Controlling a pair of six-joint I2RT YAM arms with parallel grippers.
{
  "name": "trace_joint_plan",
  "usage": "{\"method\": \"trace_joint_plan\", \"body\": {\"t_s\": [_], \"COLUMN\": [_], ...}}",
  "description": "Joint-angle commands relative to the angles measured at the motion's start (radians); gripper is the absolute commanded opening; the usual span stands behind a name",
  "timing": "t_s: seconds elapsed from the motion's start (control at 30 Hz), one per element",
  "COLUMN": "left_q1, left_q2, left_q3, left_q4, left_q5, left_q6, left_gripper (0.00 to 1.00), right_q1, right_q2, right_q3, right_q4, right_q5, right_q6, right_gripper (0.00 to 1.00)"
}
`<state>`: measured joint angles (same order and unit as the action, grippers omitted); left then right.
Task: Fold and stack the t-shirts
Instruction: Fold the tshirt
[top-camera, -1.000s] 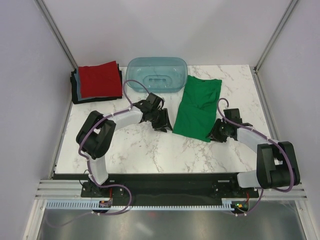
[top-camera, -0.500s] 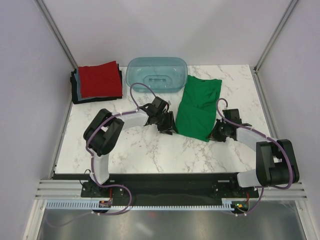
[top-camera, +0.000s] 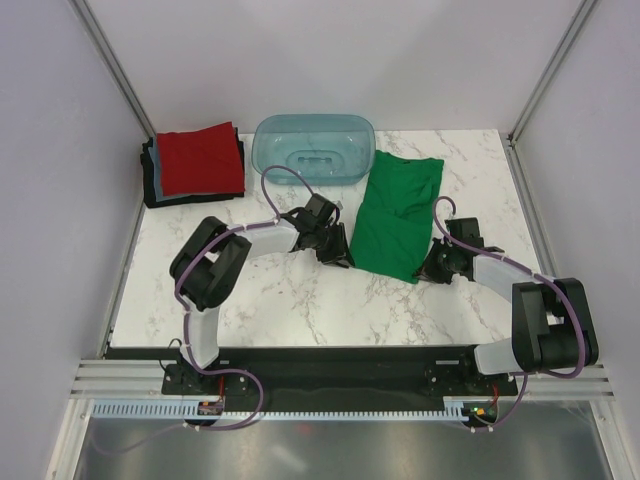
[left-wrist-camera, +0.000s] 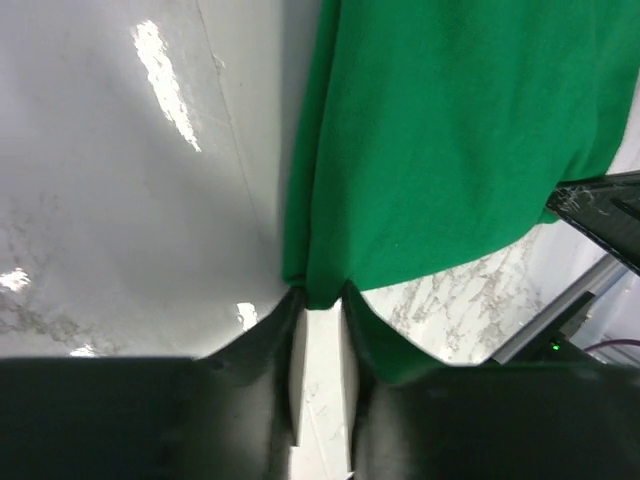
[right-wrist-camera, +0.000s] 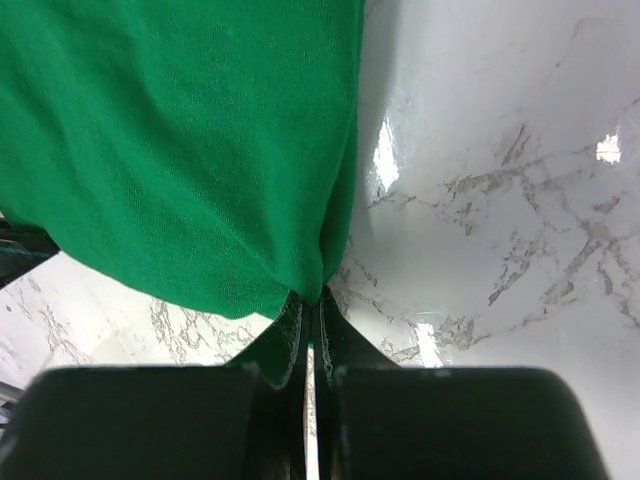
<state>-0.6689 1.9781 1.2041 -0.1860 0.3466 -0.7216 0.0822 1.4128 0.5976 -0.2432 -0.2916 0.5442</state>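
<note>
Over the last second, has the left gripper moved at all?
Yes: the left gripper has slid right and slightly nearer, away from the folded red t-shirt, reaching the green t-shirt's near-left corner.

One green t-shirt (top-camera: 395, 215) beside teal tub (top-camera: 268, 142)

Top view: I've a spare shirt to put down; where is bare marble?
Bare: the table along its near edge, in front of the green t-shirt, and the back right corner beside it. Crowded: back left, with the folded stack and tub, and mid-table, where the left gripper and right gripper pinch that shirt.
</note>
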Motion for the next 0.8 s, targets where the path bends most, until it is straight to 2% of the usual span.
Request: {"method": "trace_joint_plan", "body": {"t_s": [0.0,0.03,0.07,0.1,0.27,0.37,0.5,0.67,0.77], "left_q1": [0.0,0.002,0.002,0.003,0.0,-0.015,-0.05,-0.182,-0.283], "left_q2": [0.042,0.044,0.045,0.045,0.013,-0.08,-0.24,-0.442,-0.563], "left_q3": [0.008,0.009,0.009,0.009,0.008,-0.044,-0.165,-0.274,-0.383], "left_q4": [-0.009,-0.007,-0.009,-0.009,-0.023,-0.044,-0.079,-0.132,-0.136], "left_q5": [-0.078,-0.081,-0.086,-0.09,-0.043,-0.037,-0.049,-0.09,-0.121], "left_q6": [0.019,0.021,0.019,0.019,0.025,0.01,-0.028,-0.108,-0.211], "left_gripper": [0.22,0.16,0.05,0.02,0.02,0.02,0.02,0.02,0.02], "right_q1": [-0.002,-0.002,-0.002,-0.001,-0.002,-0.002,-0.001,0.004,0.016], "right_q2": [0.035,0.035,0.034,0.031,-0.004,-0.066,-0.185,-0.389,-0.501], "right_q3": [-0.024,-0.024,-0.022,-0.021,-0.007,-0.001,0.013,0.025,0.013], "right_q4": [-0.034,-0.034,-0.036,-0.041,-0.076,-0.129,-0.283,-0.463,-0.559], "right_q5": [0.046,0.045,0.043,0.042,0.005,-0.041,-0.08,-0.129,-0.153], "right_q6": [-0.038,-0.041,-0.041,-0.041,-0.032,-0.029,-0.041,-0.036,-0.033], "right_gripper": [0.0,0.0,0.0,0.0,0.0,0.0,0.0,0.0,0.0]}}
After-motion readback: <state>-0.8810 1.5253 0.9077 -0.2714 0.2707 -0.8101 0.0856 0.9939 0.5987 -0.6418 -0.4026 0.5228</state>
